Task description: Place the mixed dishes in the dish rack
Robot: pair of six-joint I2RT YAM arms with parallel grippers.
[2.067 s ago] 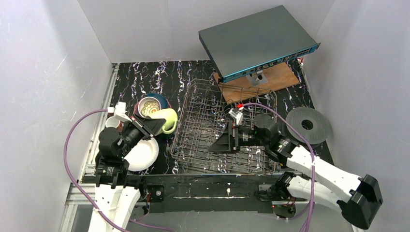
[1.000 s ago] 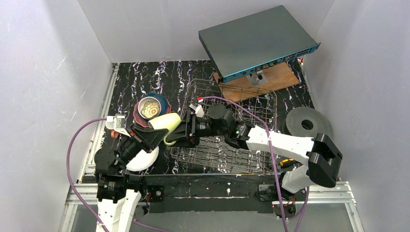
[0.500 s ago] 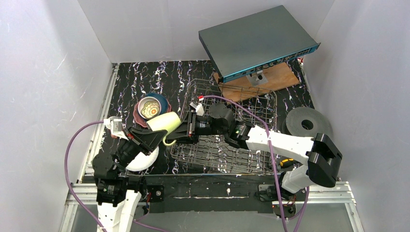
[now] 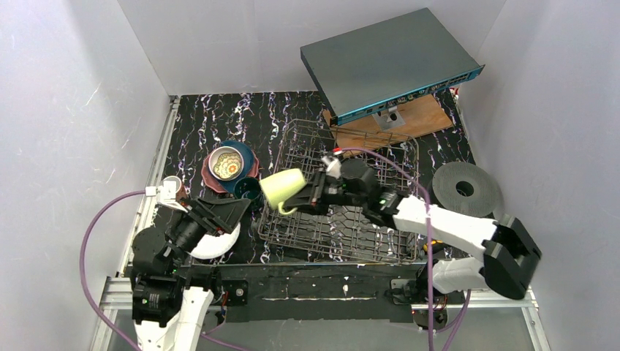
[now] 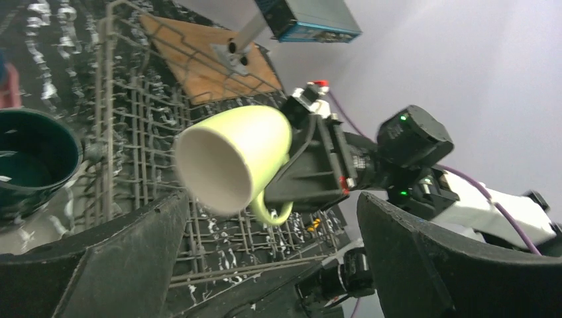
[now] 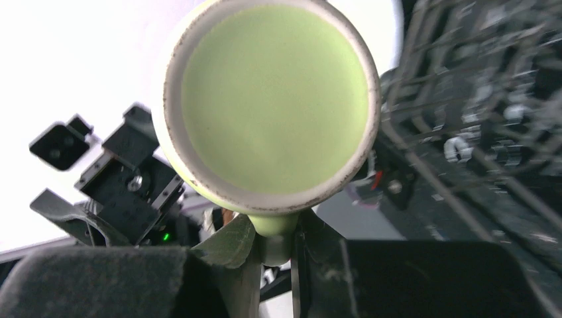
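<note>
The dish rack sits mid-table with no dish resting in it. Behind it the flat grey box is propped over a wooden board; any lettering on its blue front is too small to read. A black disc lies to the right of the rack.

Left of the rack, a patterned bowl tops a stack with a dark blue plate and a pink plate. A white plate lies partly under the left arm.

Half a second ago both grippers met at the light green mug over the table left of the rack. It has since been handed over and carried rightward, and now hangs on its side in the air at the rack's left edge, mouth toward the left arm. The right gripper is clamped tight on the mug's handle. The left gripper has let go and pulled back, its fingers spread wide with nothing between them.

A dark teal mug, now uncovered, stands upright beside the stack. A salmon-pink mug stands at the table's left edge.
</note>
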